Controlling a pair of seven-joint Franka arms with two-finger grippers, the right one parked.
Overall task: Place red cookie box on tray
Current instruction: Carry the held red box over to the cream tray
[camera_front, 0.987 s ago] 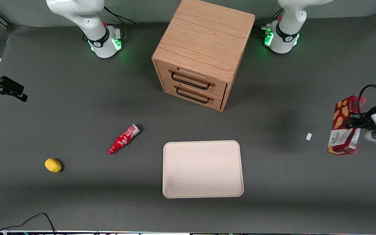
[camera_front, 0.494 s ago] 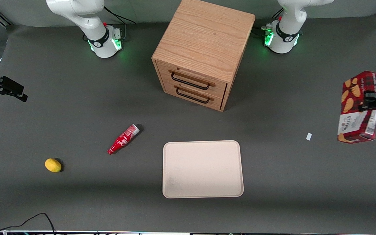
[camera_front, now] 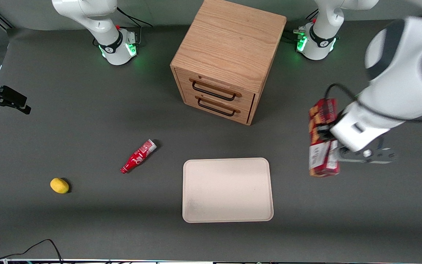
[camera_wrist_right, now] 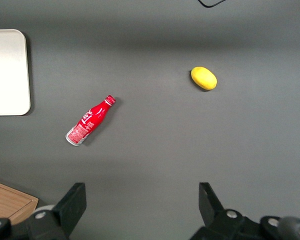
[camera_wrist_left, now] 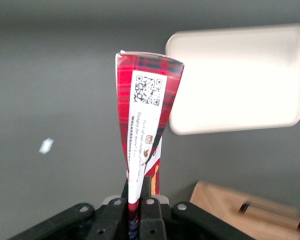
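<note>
A robot arm carries a red cookie box (camera_front: pixel 322 137) in the air above a dark grey table, in from the working arm's end of it. The gripper (camera_wrist_left: pixel 138 200) has its fingers clamped together about midway along the box, and the wrist view shows the cardboard pinched almost flat there. The box hangs clear of the table, close to the tray (camera_front: pixel 228 212) but not yet over it. The tray is flat, beige and bare, nearer the front camera than a wooden 2-drawer cabinet (camera_front: pixel 229 55).

The step in hand appears to be carrying the box across to the tray. To do it well, the arm should bring the box over the middle of the tray, turn its long side level with the tray's surface, lower it until it rests, and only then let go. The tray is much wider than the box, so there is room to spare.

On the box's white end label (camera_wrist_left: pixel 144 117) there is a QR code and small print too fine to read, apart from what looks like "WALKERS". A small red bottle (camera_front: pixel 138 156) lying on the table has white script, not legible. A yellow lemon (camera_front: pixel 59 185) lies toward the parked arm's end.
</note>
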